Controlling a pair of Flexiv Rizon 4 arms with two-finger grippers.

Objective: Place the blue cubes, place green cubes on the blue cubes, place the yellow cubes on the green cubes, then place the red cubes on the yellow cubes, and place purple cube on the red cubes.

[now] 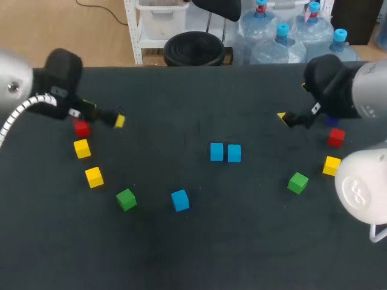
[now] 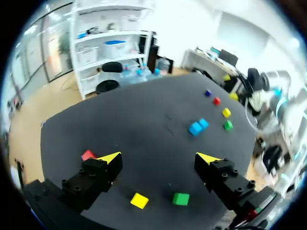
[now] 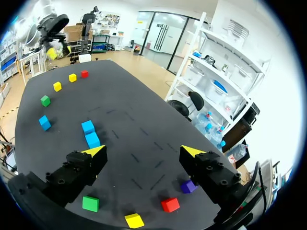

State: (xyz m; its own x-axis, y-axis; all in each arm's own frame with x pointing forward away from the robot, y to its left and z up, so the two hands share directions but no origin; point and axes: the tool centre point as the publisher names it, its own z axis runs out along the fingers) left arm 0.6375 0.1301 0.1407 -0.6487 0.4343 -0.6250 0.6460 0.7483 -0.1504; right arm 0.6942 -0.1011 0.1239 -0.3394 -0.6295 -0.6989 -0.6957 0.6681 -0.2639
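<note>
Left gripper (image 2: 159, 158) hangs near the table's left edge, fingers apart, holding nothing. Right gripper (image 3: 143, 151) hangs near the right edge, likewise spread and empty. Two blue cubes (image 1: 217, 151) sit side by side at table centre.

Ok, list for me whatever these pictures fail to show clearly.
- Head view: the purple cube is mostly hidden behind the right arm; only a sliver shows.
- Head view: the left hand is blurred; its fingertips cannot be told apart.
- Left wrist view: the near red cube is partly covered by that hand's finger.
- Head view: the right arm's white elbow covers part of the table by its right edge.
</note>
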